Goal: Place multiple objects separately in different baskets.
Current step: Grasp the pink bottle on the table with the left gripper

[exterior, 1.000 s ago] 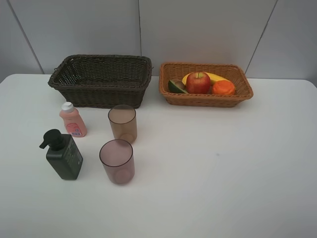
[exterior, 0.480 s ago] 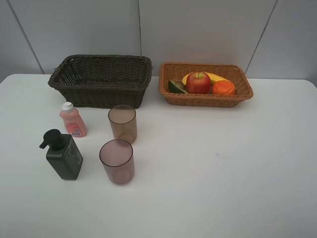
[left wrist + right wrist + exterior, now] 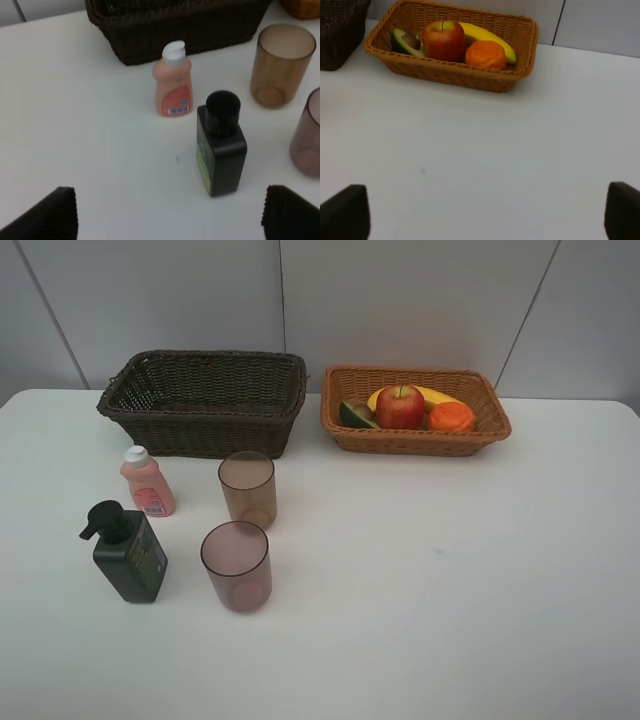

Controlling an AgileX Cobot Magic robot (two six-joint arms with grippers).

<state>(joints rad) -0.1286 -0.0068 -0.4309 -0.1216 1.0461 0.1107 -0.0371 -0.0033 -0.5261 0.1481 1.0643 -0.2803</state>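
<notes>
We hold our left gripper (image 3: pixel 170 216) and right gripper (image 3: pixel 487 216) with jaws spread wide, both empty, pointing more forward than down.

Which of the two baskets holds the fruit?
The shallower light tan basket, right of the dark brown basket; only it holds the apple, banana, orange and avocado.

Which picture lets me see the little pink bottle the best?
The left wrist view. The pink bottle is close and big there, so its white cap and label show clearly. The high view shows it whole but small, standing in front of the dark basket. The right wrist view does not show it.
</notes>
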